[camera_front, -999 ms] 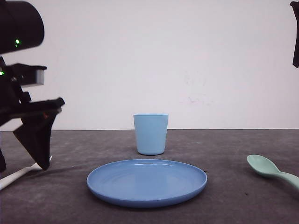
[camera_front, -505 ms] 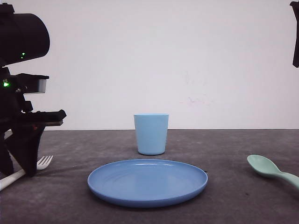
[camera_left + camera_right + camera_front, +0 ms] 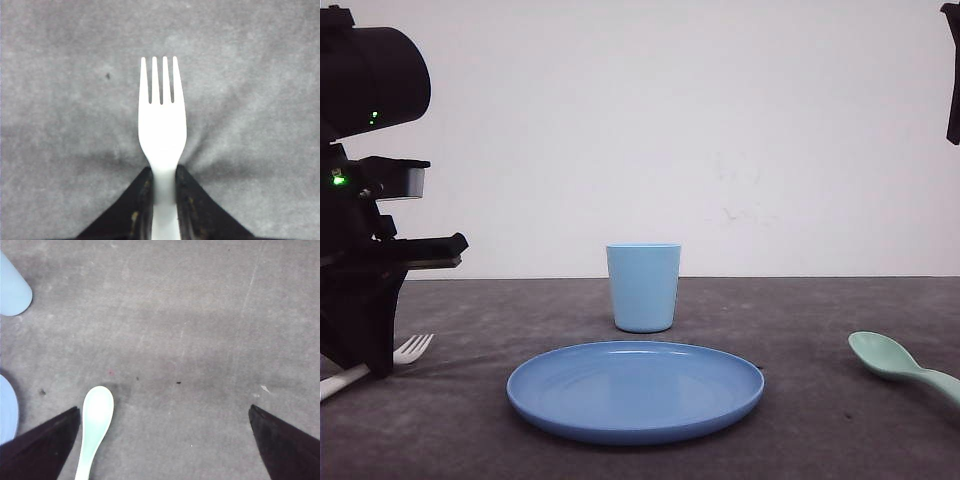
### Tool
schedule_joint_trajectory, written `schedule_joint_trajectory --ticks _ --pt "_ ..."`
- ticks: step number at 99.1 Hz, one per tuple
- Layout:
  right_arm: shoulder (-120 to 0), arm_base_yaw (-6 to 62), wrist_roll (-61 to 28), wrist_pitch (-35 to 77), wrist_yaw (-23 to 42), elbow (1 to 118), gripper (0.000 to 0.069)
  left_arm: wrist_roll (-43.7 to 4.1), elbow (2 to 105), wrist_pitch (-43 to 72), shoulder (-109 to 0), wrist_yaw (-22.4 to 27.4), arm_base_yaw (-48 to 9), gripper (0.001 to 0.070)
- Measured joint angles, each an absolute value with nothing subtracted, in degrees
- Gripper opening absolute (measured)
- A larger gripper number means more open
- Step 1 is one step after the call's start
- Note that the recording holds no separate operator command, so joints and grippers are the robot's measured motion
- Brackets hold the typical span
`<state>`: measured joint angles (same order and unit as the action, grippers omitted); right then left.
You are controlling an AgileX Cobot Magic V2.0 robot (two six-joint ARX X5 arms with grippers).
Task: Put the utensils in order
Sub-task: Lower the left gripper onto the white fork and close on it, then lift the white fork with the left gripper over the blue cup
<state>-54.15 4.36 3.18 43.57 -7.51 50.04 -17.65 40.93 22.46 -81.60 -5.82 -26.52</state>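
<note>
At the worktop's point(image 3: 820, 440) left edge, my left gripper point(image 3: 163, 190) pinches the white fork point(image 3: 162, 120) by its neck; handle runs back between my fingers, tines straight ahead. My right gripper point(image 3: 165, 440) hangs spread, mint spoon point(image 3: 95, 420) beside one finger, bowl forward.

1. Round blue plate point(image 3: 635, 392): lies flat on the dark grey table point(image 3: 800, 330), front centre, rim raised, surface bare.
2. Light blue cup point(image 3: 643, 287): stands upright just behind the plate, apart from it, mouth up.
3. Table surface: grey, mottled, with small dark specks.
4. Backdrop: plain white wall point(image 3: 670, 130) with faint marks right of centre.
</note>
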Motion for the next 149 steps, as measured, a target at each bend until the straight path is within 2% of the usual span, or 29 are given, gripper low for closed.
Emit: schedule_joint_trajectory --ticks 31,65,78,114,149 --pt "-54.15 4.36 3.18 43.57 -7.51 50.04 0.0680 -17.61 42.26 23.18 -81.58 -5.19 -27.09 0.0044" --pt "-54.15 4.36 3.18 43.57 -7.51 50.04 0.0680 -17.41 50.22 19.79 -79.33 -4.93 -28.14 0.0044" --pt "-54.15 4.36 3.18 43.59 -7.51 50.04 0.0680 -17.41 52.60 12.32 -79.31 -4.12 -29.23 0.0044" --pt "-54.15 4.36 3.18 43.72 -7.51 50.04 0.0680 -16.73 52.97 -18.22 -79.75 -3.07 -32.42 0.0044" --pt "-54.15 4.36 3.18 44.14 -7.51 50.04 0.0680 -13.61 52.99 -38.17 -88.58 -3.07 -32.93 0.0044"
